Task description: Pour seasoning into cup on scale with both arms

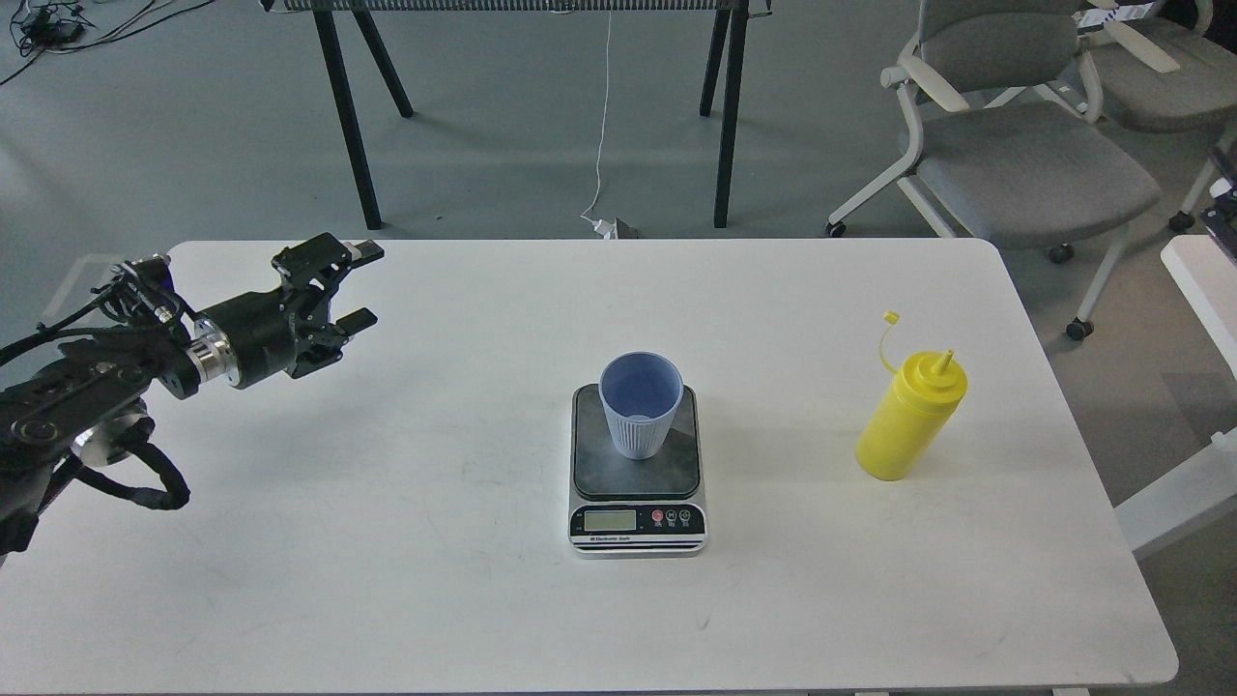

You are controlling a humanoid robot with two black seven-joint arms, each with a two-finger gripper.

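Observation:
The yellow seasoning bottle stands upright on the table's right side, its small cap hanging open on its tether. The light-blue cup stands upright and empty on the dark platform of the scale at the table's middle. My left gripper is open and empty above the table's far left, pointing right, far from the cup. My right gripper does not show; only a small dark sliver sits at the right edge, well away from the bottle.
The white table carries only the scale, cup and bottle. Grey office chairs stand on the floor beyond its far right corner. A black-legged table stands behind. Another white surface is at the right.

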